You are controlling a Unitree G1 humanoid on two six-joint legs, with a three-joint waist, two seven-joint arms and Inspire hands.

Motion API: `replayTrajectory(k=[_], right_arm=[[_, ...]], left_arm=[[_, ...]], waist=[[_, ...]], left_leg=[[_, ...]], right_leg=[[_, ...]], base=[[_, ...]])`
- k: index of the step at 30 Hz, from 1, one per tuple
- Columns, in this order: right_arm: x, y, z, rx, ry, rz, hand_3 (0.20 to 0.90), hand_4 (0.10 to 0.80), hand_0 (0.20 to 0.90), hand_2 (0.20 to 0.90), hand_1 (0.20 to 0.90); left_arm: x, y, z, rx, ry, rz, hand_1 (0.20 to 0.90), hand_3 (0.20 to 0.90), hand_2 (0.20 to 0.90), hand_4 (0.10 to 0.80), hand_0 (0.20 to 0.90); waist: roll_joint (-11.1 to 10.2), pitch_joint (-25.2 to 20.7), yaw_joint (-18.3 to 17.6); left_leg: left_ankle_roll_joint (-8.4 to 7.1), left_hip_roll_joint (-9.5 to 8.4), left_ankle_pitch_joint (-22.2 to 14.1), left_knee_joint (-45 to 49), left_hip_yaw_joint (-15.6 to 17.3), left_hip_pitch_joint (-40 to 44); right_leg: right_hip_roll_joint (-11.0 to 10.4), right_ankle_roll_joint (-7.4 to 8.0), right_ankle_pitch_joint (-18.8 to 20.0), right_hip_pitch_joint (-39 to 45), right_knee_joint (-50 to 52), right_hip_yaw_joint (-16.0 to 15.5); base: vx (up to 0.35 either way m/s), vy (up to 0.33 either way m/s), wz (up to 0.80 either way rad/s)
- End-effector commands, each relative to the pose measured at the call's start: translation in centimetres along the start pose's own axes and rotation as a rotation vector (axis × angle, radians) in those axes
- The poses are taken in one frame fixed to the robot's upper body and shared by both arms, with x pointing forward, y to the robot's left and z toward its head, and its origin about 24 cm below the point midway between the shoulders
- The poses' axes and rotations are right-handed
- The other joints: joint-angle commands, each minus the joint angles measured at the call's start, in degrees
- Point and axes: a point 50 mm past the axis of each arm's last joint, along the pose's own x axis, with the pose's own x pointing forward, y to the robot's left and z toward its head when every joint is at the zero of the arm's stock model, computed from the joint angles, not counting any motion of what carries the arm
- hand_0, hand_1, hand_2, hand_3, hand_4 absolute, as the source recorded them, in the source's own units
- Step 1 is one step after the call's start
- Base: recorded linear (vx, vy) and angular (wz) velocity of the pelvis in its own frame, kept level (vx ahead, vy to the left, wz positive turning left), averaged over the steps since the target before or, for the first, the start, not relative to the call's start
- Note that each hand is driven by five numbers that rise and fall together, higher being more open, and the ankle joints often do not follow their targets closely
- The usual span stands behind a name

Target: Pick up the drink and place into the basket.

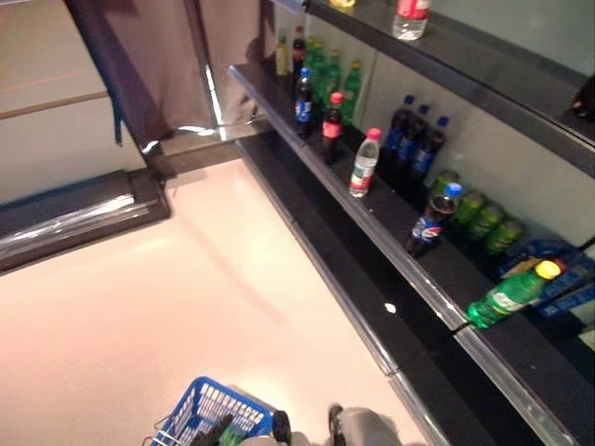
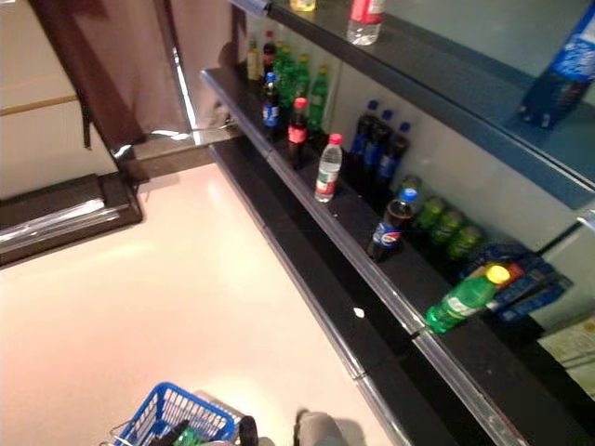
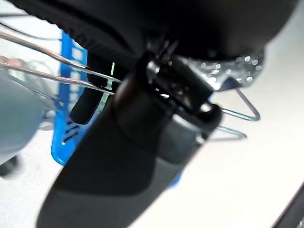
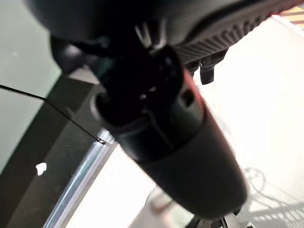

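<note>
The blue basket (image 1: pixel 209 409) sits at about 7 o'clock in the head views, low on the pale floor (image 1: pixel 186 297), and something dark with a touch of green shows inside it, though what it is cannot be made out. The drinks stand on the dark shelf (image 1: pixel 390 232) that runs from 12 o'clock down to 4 o'clock: a clear water bottle with a red cap (image 1: pixel 364 163) near the shelf's front edge, a dark cola bottle with a blue cap (image 1: pixel 431 221) further along, and a green bottle with a yellow cap (image 1: pixel 511 294) standing upright at about 4 o'clock. Behind them are a row of dark blue-capped bottles (image 1: pixel 414 144) and a cluster of green bottles (image 1: pixel 330 74) toward 1 o'clock, with some green cans (image 1: pixel 479 218) against the back wall. A higher shelf (image 2: pixel 437 74) carries another clear bottle with a red label (image 2: pixel 364 20). Only the right eye view shows a blue bottle (image 2: pixel 564 67) at 2 o'clock beside that upper shelf. The left wrist view alone shows the left hand (image 3: pixel 142 95) up close with the basket's thin wire handle (image 3: pixel 57 71) crossing it; its fingers appear curled about the wire. The right wrist view shows the right hand (image 4: pixel 156 95) over the floor near the shelf base, with nothing visibly held; how its fingers stand cannot be told.
</note>
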Motion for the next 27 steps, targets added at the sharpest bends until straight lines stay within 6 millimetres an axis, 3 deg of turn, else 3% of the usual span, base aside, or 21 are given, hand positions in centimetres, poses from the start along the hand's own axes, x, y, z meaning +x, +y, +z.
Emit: replayTrajectory(k=[1, 4, 5, 6, 8, 9, 10, 13, 14, 16, 18, 20, 23, 24, 25, 27], right_arm=[[-0.1, -3.8, -0.9, 0.023, 0.016, -0.105, 0.9, 0.8, 0.9, 0.9, 0.9], [-0.1, -4.1, -1.2, 0.045, 0.035, -0.117, 0.9, 0.8, 0.9, 0.9, 0.9], [-0.1, -4.4, -1.6, 0.06, 0.048, -0.129, 0.9, 0.8, 0.9, 0.9, 0.9], [-0.1, -4.5, -1.7, 0.068, 0.053, -0.133, 0.9, 0.8, 0.9, 0.9, 0.9], [-0.2, -4.5, -1.8, 0.092, 0.063, -0.146, 0.9, 0.8, 0.9, 0.9, 0.9], [-0.1, -4.4, -1.5, 0.086, 0.055, -0.142, 0.9, 0.8, 0.9, 0.9, 0.9], [0.0, -4.5, -0.9, 0.069, 0.034, -0.137, 0.9, 0.8, 0.9, 0.9, 0.9], [0.1, -4.5, 0.7, 0.014, -0.033, -0.128, 0.9, 0.8, 0.9, 0.9, 0.9], [0.2, -4.3, 2.6, 0.006, -0.107, -0.102, 0.9, 0.8, 0.9, 0.9, 0.9], [0.2, -3.4, 5.2, -0.028, -0.206, -0.065, 0.9, 0.8, 0.9, 0.9, 0.9], [0.0, -2.4, 7.4, -0.056, -0.276, -0.044, 0.9, 0.8, 0.9, 0.9, 0.9], [0.0, -2.2, 8.0, -0.059, -0.29, -0.039, 0.9, 0.8, 0.9, 0.9, 0.9], [0.1, -2.5, 7.2, -0.062, -0.258, -0.054, 0.9, 0.8, 0.9, 0.9, 0.9], [0.1, -2.7, 6.9, -0.056, -0.242, -0.055, 0.9, 0.8, 0.9, 0.9, 0.9], [0.2, -3.2, 6.2, -0.05, -0.198, -0.057, 0.9, 0.8, 0.9, 0.9, 0.9], [0.3, -3.7, 5.5, -0.071, -0.157, -0.068, 0.9, 0.8, 0.9, 0.9, 0.9]], left_arm=[[-0.4, -5.1, 3.9, -0.044, -0.188, -0.245, 0.3, 0.2, 0.3, 0.1, 0.3], [-0.3, -5.0, 3.6, -0.051, -0.174, -0.257, 0.3, 0.2, 0.3, 0.1, 0.3], [-0.3, -5.3, 3.4, -0.058, -0.161, -0.254, 0.3, 0.2, 0.3, 0.1, 0.3], [-0.3, -5.4, 3.3, -0.056, -0.159, -0.256, 0.3, 0.2, 0.3, 0.1, 0.3], [-0.4, -5.9, 3.2, -0.059, -0.148, -0.251, 0.3, 0.2, 0.3, 0.1, 0.3], [-0.4, -5.9, 3.1, -0.072, -0.148, -0.247, 0.3, 0.2, 0.3, 0.1, 0.3], [-0.5, -6.0, 3.2, -0.079, -0.152, -0.262, 0.3, 0.2, 0.3, 0.1, 0.3], [-0.7, -6.6, 3.2, -0.082, -0.174, -0.282, 0.3, 0.2, 0.3, 0.1, 0.3], [-0.8, -7.0, 3.9, -0.096, -0.195, -0.298, 0.3, 0.2, 0.3, 0.1, 0.3], [-0.9, -7.2, 4.9, -0.126, -0.222, -0.319, 0.3, 0.2, 0.3, 0.1, 0.3], [-0.9, -6.9, 5.2, -0.165, -0.229, -0.322, 0.3, 0.2, 0.3, 0.1, 0.3], [-0.7, -6.3, 5.4, -0.196, -0.218, -0.321, 0.3, 0.2, 0.3, 0.1, 0.3], [-0.5, -5.8, 4.8, -0.228, -0.199, -0.312, 0.3, 0.2, 0.3, 0.1, 0.3], [-0.5, -5.7, 4.7, -0.238, -0.195, -0.308, 0.3, 0.2, 0.3, 0.1, 0.3], [-0.4, -5.0, 4.4, -0.277, -0.188, -0.294, 0.3, 0.2, 0.3, 0.1, 0.3], [-0.3, -4.3, 3.9, -0.33, -0.179, -0.266, 0.3, 0.2, 0.3, 0.1, 0.3]], waist=[[-1.1, -2.2, -3.1], [-1.1, -2.5, -3.2], [-0.2, -3.9, -3.9], [0.1, -4.2, -4.1], [1.2, -5.5, -5.2], [0.4, -6.0, -5.6], [-0.6, -6.1, -5.6], [-1.8, -5.1, -3.6], [-3.4, -3.3, -0.3], [-4.5, -2.2, 2.5], [-4.1, -1.9, 3.9], [-3.2, -2.6, 4.2], [-1.7, -3.7, 5.0], [-1.8, -3.7, 5.1], [-1.6, -4.1, 5.8], [-1.4, -4.2, 6.6]], left_leg=[[-0.54, -4.52, -14.9, 9.3, -3.0, 11.7], [0.18, -5.17, -17.1, 10.6, -3.7, 13.7], [-0.33, -4.89, -16.0, 12.4, -4.8, 15.1], [-0.97, -4.53, -14.5, 13.3, -4.6, 15.2], [-6.15, -0.21, -2.7, 23.9, -0.7, 15.0], [-8.02, 1.3, 2.7, 30.1, 1.1, 13.7], [-9.41, 2.62, 5.7, 38.0, 2.9, 10.7], [-9.76, 4.17, 6.2, 47.6, 4.8, 3.1], [-7.27, 4.55, 3.5, 50.9, 4.5, -8.6], [-5.48, 5.4, 1.7, 45.6, 5.2, -13.7], [-5.11, 7.21, 1.3, 34.9, 6.9, -13.3], [-5.64, 10.35, 1.9, 21.3, 7.7, -11.6], [-8.19, 13.99, 6.2, 6.3, 2.5, -10.6], [-8.54, 14.52, 7.0, 4.2, 1.6, -10.0], [-9.35, 16.51, 7.9, 0.9, -2.3, -10.6], [-9.9, 18.38, 8.2, 1.3, -5.5, -11.5]], right_leg=[[-1.1, 3.75, 23.0, -4.2, -12.9, -6.7], [-0.5, 2.77, 22.3, -4.7, -10.7, -8.0], [1.1, 0.79, 20.9, -4.1, -9.0, -6.8], [1.5, 0.35, 20.4, -3.9, -8.8, -6.7], [2.7, -2.16, 17.7, -1.5, -8.5, -7.7], [2.3, -3.26, 16.4, -0.1, -8.3, -7.3], [2.0, -4.44, 15.2, 2.0, -8.3, -6.3], [1.3, -5.89, 13.0, 6.8, -8.7, -6.9], [0.8, -6.21, 11.4, 11.4, -9.0, -5.0], [0.4, -5.92, 9.7, 14.8, -9.7, -2.6], [0.8, -5.26, 8.3, 16.2, -10.2, -1.3], [1.1, -4.27, 6.3, 16.9, -9.9, -0.6], [0.8, -2.88, 4.4, 18.8, -9.9, 1.8], [0.5, -2.65, 4.0, 19.5, -9.9, 2.5], [-0.5, -1.83, 2.7, 21.2, -9.8, 5.1], [-2.2, -0.7, 0.6, 22.8, -8.7, 7.3]], base=[[0.515, 0.076, 1.06], [0.445, 0.055, -0.23], [0.403, 0.026, -0.11], [0.478, 0.005, 0.52], [0.385, -0.085, 0.6], [0.424, -0.167, 0.73], [0.298, -0.126, 0.8], [0.397, -0.117, 0.22], [0.358, -0.066, -0.16], [0.358, 0.0, -0.51], [0.352, 0.154, -0.71], [0.4, 0.297, -0.65], [0.42, 0.316, -0.23], [0.523, 0.365, -0.24], [0.536, 0.381, -0.27], [0.504, 0.421, -0.4]])
